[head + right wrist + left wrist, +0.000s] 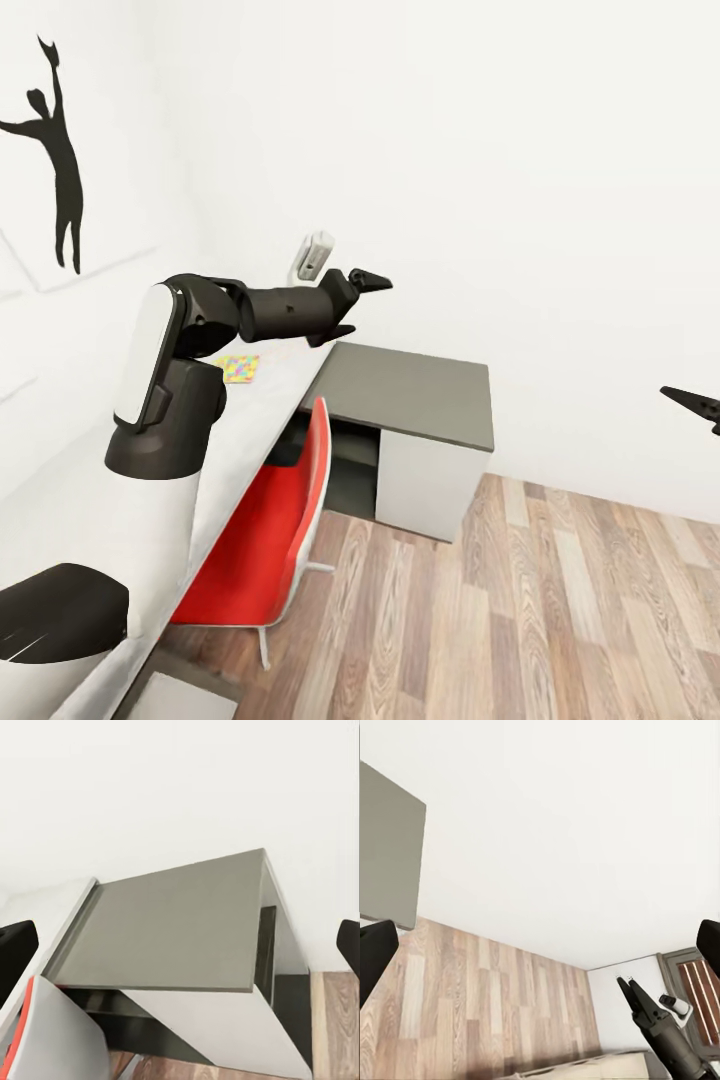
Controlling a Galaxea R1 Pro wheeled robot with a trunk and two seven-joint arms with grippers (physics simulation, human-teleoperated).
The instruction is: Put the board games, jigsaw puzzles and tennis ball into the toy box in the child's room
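1. Long L-shaped bench [270, 400] with pale grey top and dark grey end section [415, 392], running toward 12 o'clock along the white wall.
2. Thin multicoloured jigsaw puzzle square [237, 368] lying flat on the pale top, at 11 o'clock, just behind the left arm.
3. Left gripper [357, 306] raised over the junction of the two bench sections, black fingers [372, 281] spread wide, grasping nothing.
4. Right gripper [700, 406] at 3 o'clock over the wood-plank floor [560, 610]; fingers spread apart in the right wrist view, empty.
5. Red chair [270, 540] tucked against the bench at 7 o'clock.
6. Black player silhouette print [60, 165] on the wall at 10 o'clock.
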